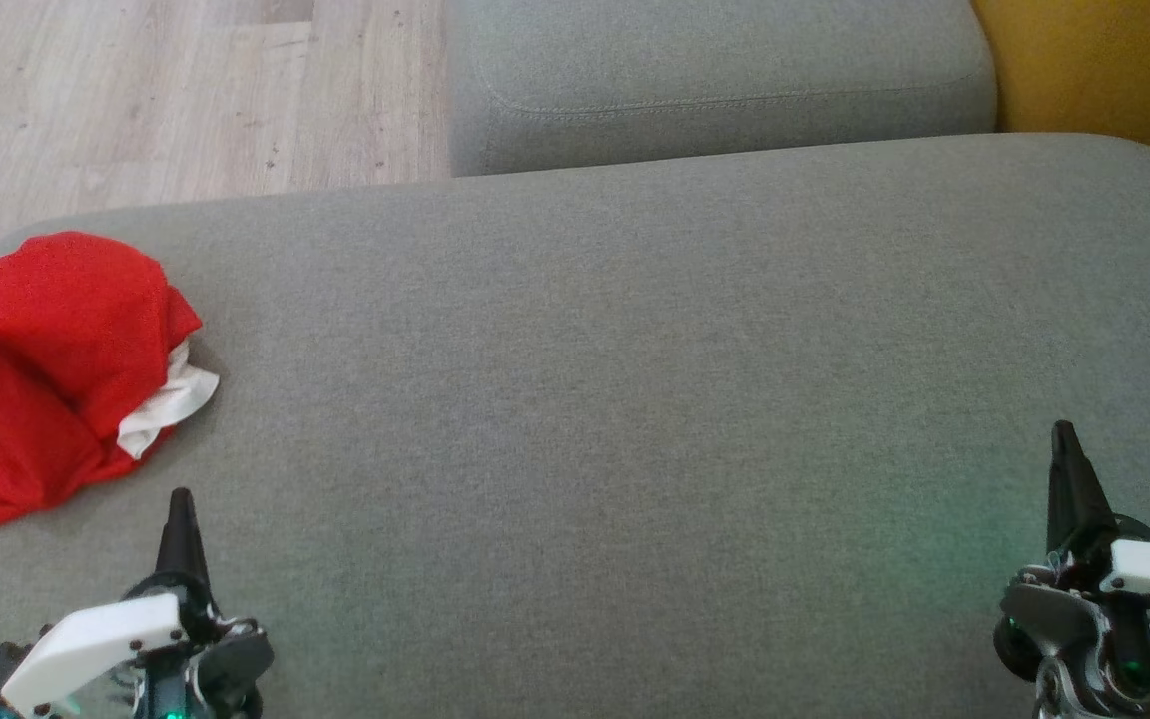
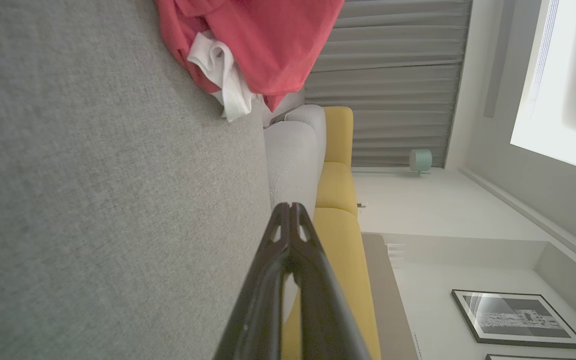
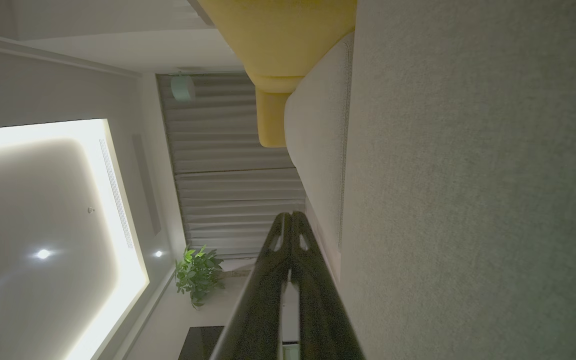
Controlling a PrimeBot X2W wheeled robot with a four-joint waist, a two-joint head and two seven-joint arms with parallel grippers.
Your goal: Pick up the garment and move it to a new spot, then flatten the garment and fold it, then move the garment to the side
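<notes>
A red garment (image 1: 36,369) is seen crumpled in a heap at the left end of the grey cushion (image 1: 635,399), reaching to the cushion's left edge; a white fold of cloth (image 1: 171,399) is shown poking out of the heap on the side turned toward the cushion's middle; the rest of the cushion's top is seen as flat grey fabric. The left claw (image 1: 181,499) is placed over the cushion's near-left part, just on the near side of the heap and apart from it; its two dark fingers are pressed together at the tips and nothing is held between them. The right claw (image 1: 1064,429) is placed over the cushion's near-right part, well apart from the heap; its fingers are likewise closed tip to tip on nothing. Neither claw is touching the cushion's fabric. Beyond the cushion's far edge a second grey cushion (image 1: 715,90) is seen; a pale wooden floor (image 1: 136,100) is shown past the far-left corner, and yellow upholstery (image 1: 1114,70) past the far-right corner.
</notes>
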